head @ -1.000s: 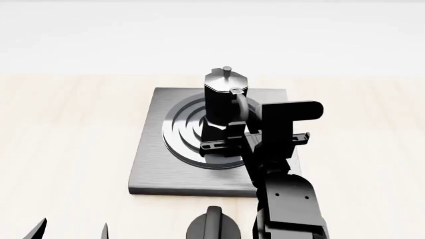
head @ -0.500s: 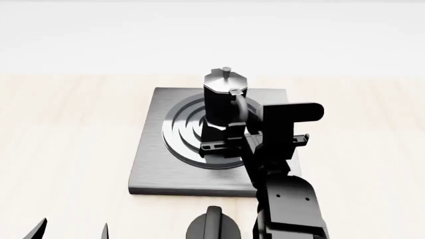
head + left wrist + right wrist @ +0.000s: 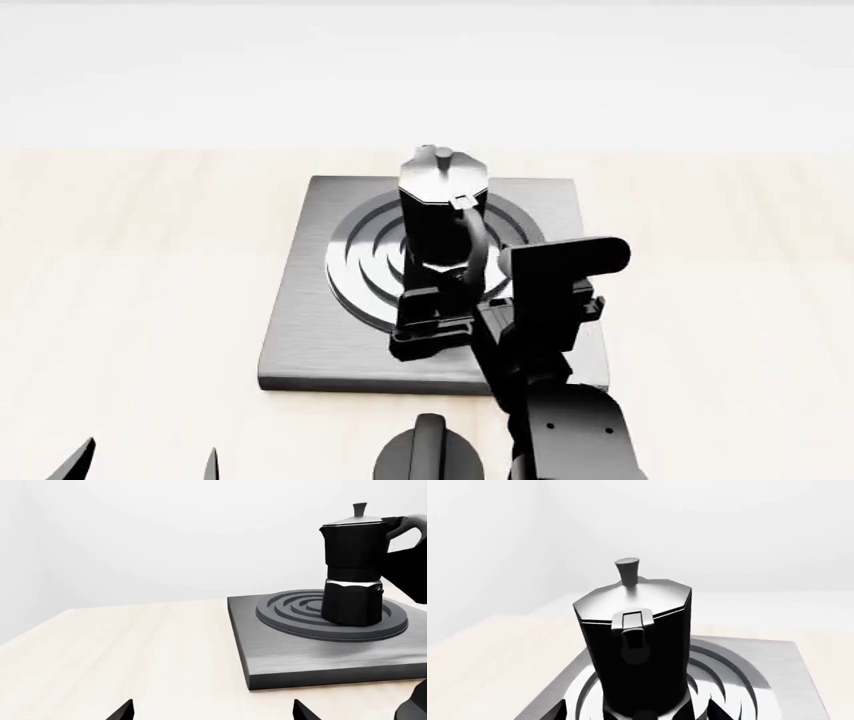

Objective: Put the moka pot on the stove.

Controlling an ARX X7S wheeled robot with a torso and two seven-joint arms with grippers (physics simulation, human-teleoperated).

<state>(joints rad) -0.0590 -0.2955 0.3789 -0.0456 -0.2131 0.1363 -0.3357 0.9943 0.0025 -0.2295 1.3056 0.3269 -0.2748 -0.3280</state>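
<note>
The black moka pot (image 3: pixel 443 215) with its silver lid stands upright on the burner rings of the dark-grey stove (image 3: pixel 300 330). Its handle points toward me. My right gripper (image 3: pixel 497 305) is open just in front of the pot, its jaws wide apart on either side of the handle, not touching the body. In the right wrist view the pot (image 3: pixel 637 650) fills the middle and the gripper (image 3: pixel 639 712) shows only its two tips. My left gripper (image 3: pixel 212 712) is open and empty over the table, left of the stove (image 3: pixel 300 652); the pot (image 3: pixel 352 565) shows there too.
A round black dial knob (image 3: pixel 430 455) sits on the light wooden table (image 3: pixel 134 300) just in front of the stove's near edge. The left gripper's tips (image 3: pixel 144 462) show at the head view's lower left. A white wall stands behind the table.
My right gripper has drawn back from the pot toward the stove's front edge and sits lower. The pot has shifted slightly left on the rings and stands free. The left arm has not moved.
</note>
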